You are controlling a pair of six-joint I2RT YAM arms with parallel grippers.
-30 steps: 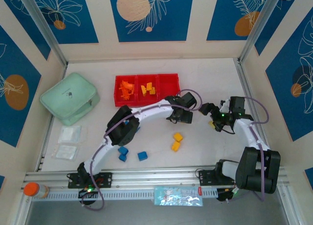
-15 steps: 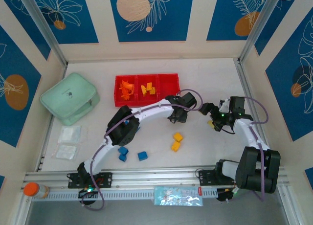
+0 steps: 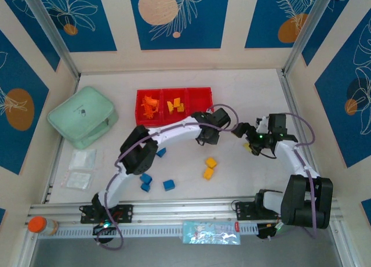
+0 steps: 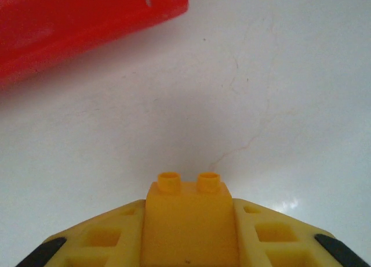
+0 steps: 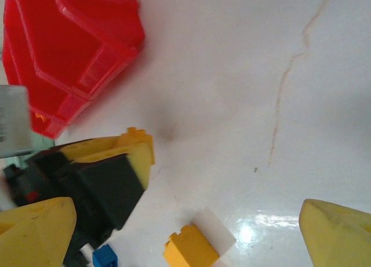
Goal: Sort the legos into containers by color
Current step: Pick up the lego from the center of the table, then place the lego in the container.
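Observation:
My left gripper (image 4: 188, 235) is shut on a yellow lego (image 4: 188, 217), its two studs pointing forward. It hangs just off the near right corner of the red tray of containers (image 4: 87, 23). From above, the left gripper (image 3: 207, 136) sits below the tray's (image 3: 200, 122) bare right compartment. Orange legos (image 3: 149, 104) lie in the left compartment, yellow ones (image 3: 175, 106) in the middle. My right gripper (image 3: 246, 138) is open over bare table. Loose yellow legos (image 3: 210, 167) and blue legos (image 3: 146, 181) lie on the table.
A mint green case (image 3: 83, 116) stands at the left with clear packets (image 3: 80, 169) in front of it. An orange-capped bottle (image 3: 39, 225) and a printed packet (image 3: 210, 232) rest on the front rail. Patterned walls close in three sides.
My left gripper has closed on the yellow lego and moved a little up and left, toward the tray. The right gripper has edged slightly left, still open.

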